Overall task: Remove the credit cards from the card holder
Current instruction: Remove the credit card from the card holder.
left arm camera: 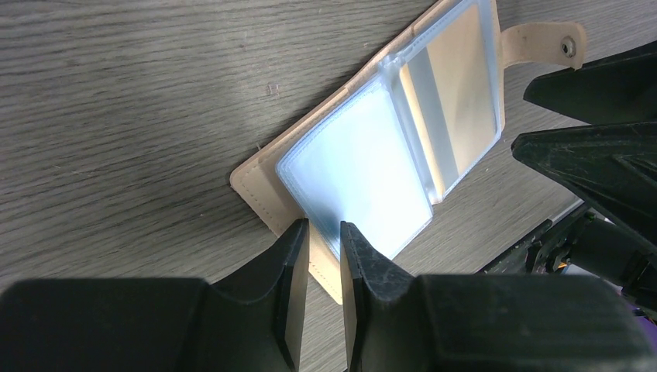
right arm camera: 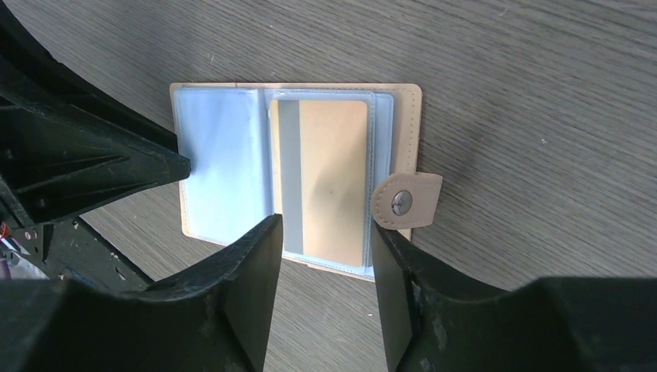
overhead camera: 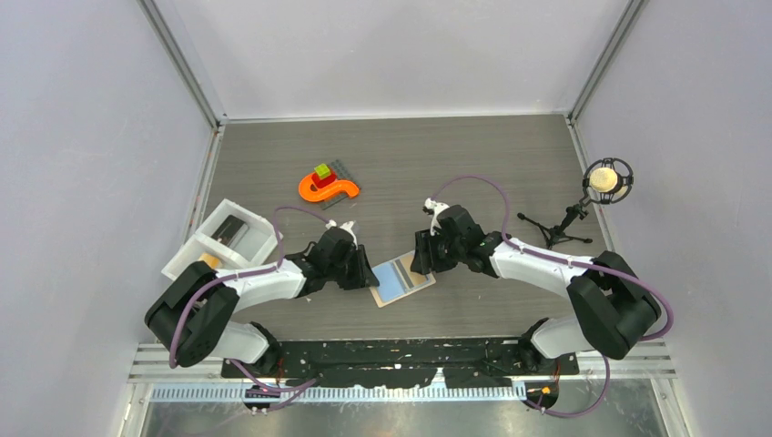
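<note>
Your right gripper (right arm camera: 325,225), fingers spread, straddles the near end of the yellow card (right arm camera: 329,155), lying lengthwise toward it in the card holder (right arm camera: 408,116).

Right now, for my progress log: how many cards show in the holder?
1: a tan card in the holder's tab-side sleeve. Others may hide behind the sleeves.

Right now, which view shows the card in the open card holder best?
Right wrist: the card lies square-on, grey stripe clear. Left wrist shows it slanted and glared; the top view, only a tiny tan patch.
</note>
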